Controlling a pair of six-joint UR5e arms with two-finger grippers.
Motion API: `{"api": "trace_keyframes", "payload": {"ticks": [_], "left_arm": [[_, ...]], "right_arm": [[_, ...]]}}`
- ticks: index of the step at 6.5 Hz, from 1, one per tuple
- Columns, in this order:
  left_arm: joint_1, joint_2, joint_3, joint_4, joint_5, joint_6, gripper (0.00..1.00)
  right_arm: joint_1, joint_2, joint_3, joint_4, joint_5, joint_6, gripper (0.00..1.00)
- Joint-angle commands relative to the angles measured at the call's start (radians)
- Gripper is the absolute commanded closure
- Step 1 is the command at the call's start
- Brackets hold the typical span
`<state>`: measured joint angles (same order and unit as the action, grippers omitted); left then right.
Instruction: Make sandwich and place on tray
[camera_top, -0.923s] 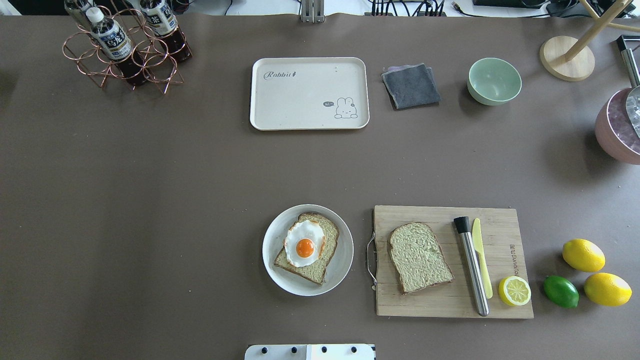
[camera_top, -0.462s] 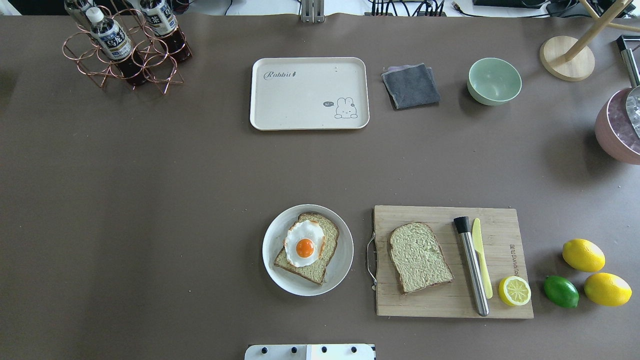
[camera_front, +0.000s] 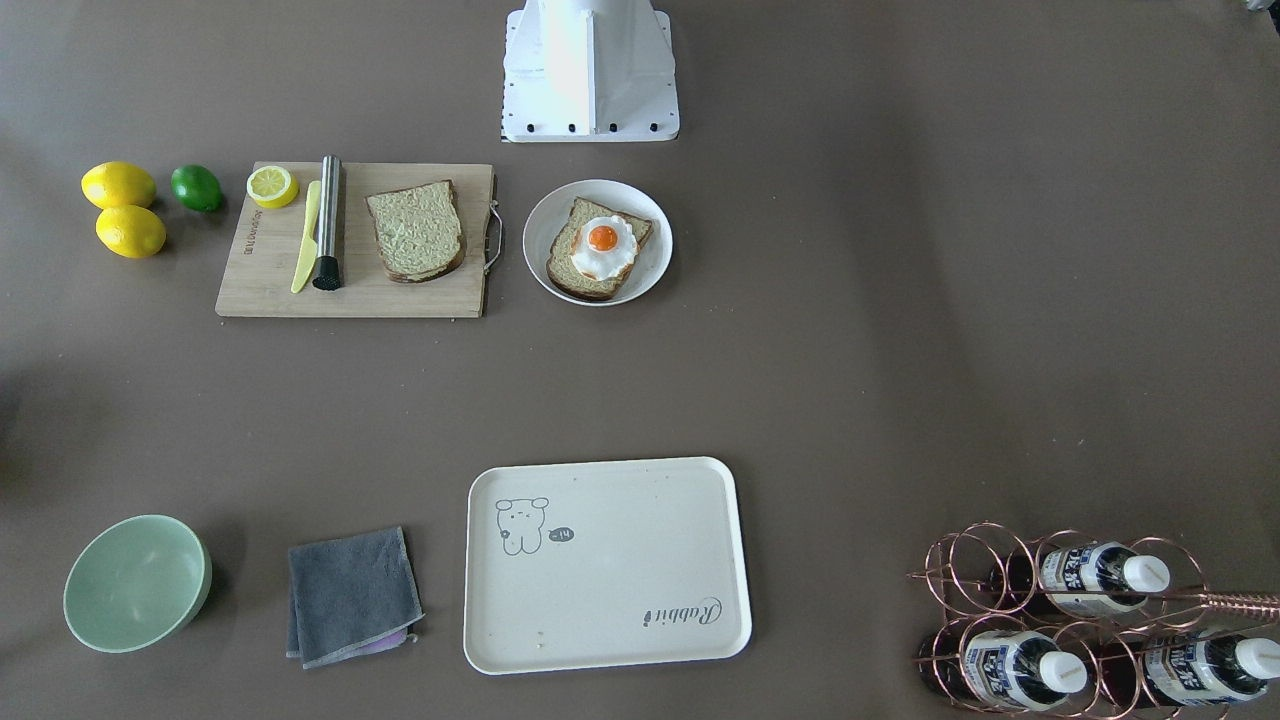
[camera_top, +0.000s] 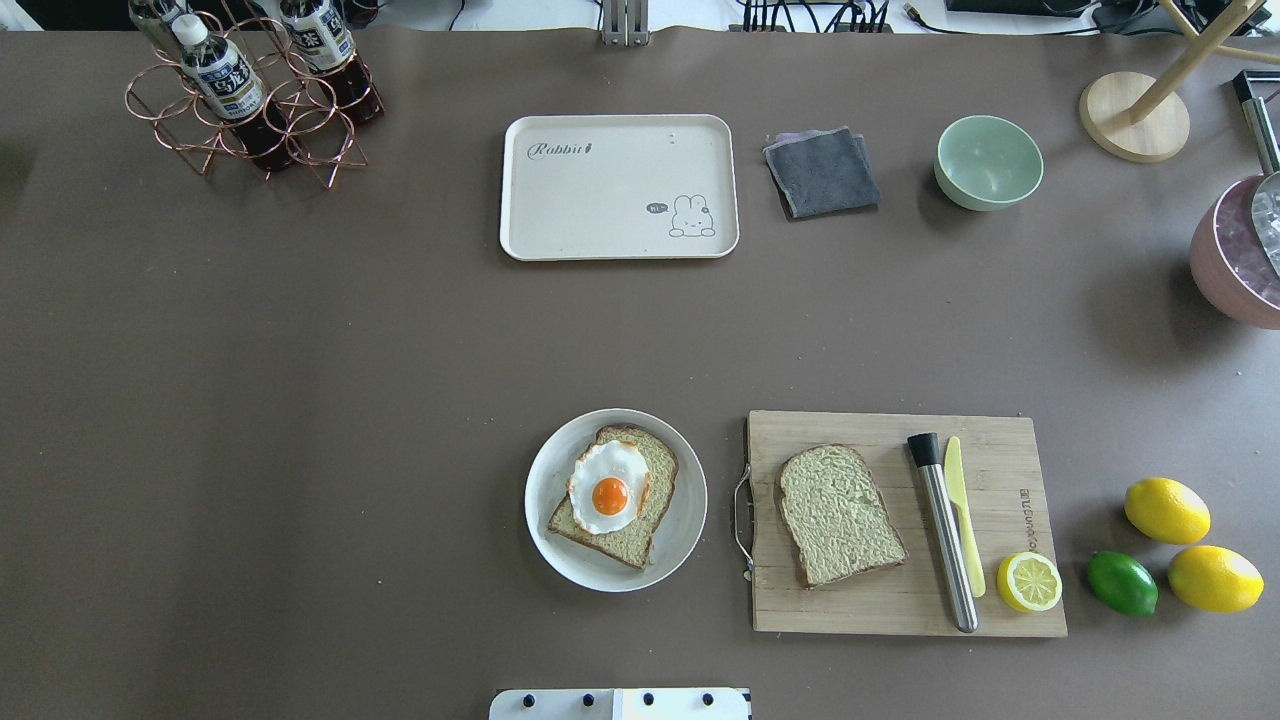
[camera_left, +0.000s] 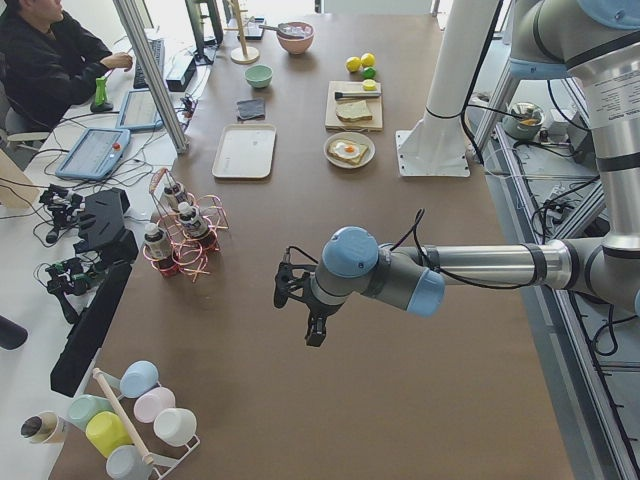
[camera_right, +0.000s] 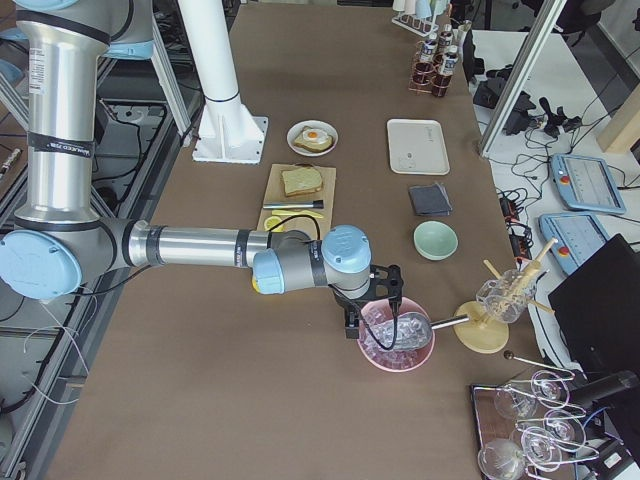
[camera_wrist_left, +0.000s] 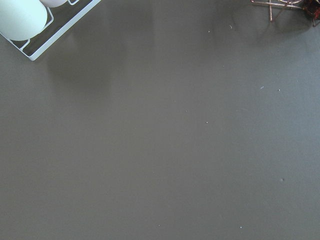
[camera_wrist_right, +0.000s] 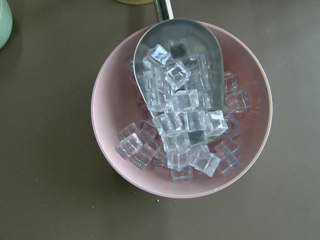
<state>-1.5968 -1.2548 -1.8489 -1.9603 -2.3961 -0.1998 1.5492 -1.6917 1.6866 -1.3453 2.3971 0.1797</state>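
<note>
The sandwich is not put together. One bread slice (camera_top: 640, 520) with a fried egg (camera_top: 609, 487) on top lies on a white plate (camera_top: 683, 520). The second slice (camera_top: 840, 515) lies on the wooden cutting board (camera_top: 900, 605). The cream tray (camera_top: 618, 187) at the far middle holds nothing. My left gripper (camera_left: 305, 312) hovers over bare table far to the left, and my right gripper (camera_right: 372, 305) hovers over a pink ice bowl (camera_wrist_right: 182, 190) far to the right. Both show only in the side views, and both are open.
On the board lie a steel rod (camera_top: 945, 540), a yellow knife (camera_top: 962, 510) and a half lemon (camera_top: 1029, 581). Lemons (camera_top: 1166, 510) and a lime (camera_top: 1122, 583) lie to its right. A grey cloth (camera_top: 822, 172), green bowl (camera_top: 988, 162) and bottle rack (camera_top: 250, 95) stand at the back.
</note>
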Motion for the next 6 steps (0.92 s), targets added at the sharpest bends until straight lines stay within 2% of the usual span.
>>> {"api": "trace_keyframes", "payload": {"ticks": [1,6], "left_arm": [[0.001,0.000,0.002,0.001,0.000,0.000,0.02],[0.000,0.006,-0.003,0.000,-0.002,0.000,0.02]], "right_arm": [[0.000,0.000,0.001,0.000,0.002,0.000,0.00],[0.000,0.000,0.007,0.000,0.028,0.000,0.00]]}}
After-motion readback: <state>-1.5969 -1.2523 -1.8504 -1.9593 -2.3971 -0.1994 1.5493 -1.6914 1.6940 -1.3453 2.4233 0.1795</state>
